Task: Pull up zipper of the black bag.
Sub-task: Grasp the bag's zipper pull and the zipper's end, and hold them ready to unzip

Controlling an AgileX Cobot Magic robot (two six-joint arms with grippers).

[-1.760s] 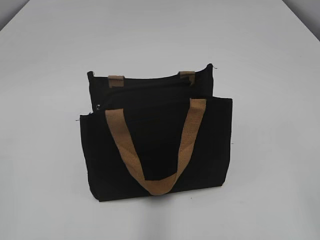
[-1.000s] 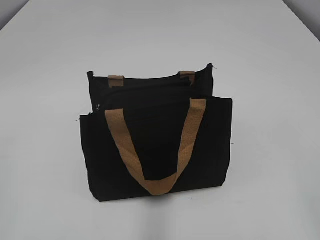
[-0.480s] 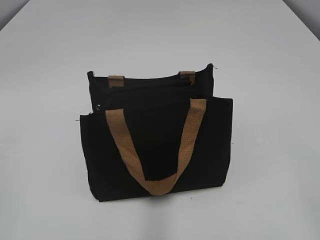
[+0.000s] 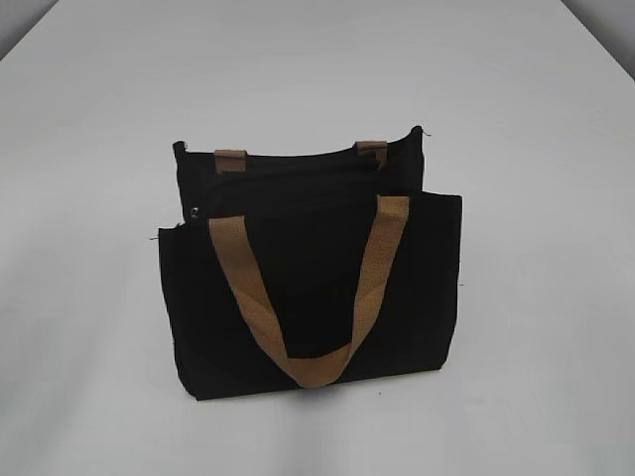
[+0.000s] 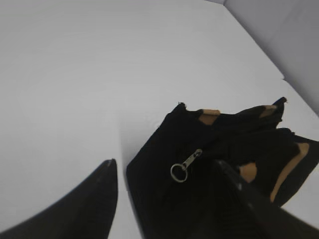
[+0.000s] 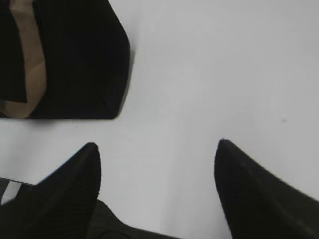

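Fingers of both grippers, left [image 5: 167, 167] and right [image 6: 157, 149], are spread, empty; the left frames the bag's [image 4: 308, 288] zipper [image 5: 185, 165] pull for pinching.

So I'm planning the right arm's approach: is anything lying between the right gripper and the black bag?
No. In the right wrist view, only bare white table separates the open right gripper from the black bag.

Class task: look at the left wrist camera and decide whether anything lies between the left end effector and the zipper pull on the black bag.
Nothing visible does. The left end effector is open, its fingers apart, and the zipper pull with its ring lies exposed on the black bag between them. The tan handle lies off to the side.
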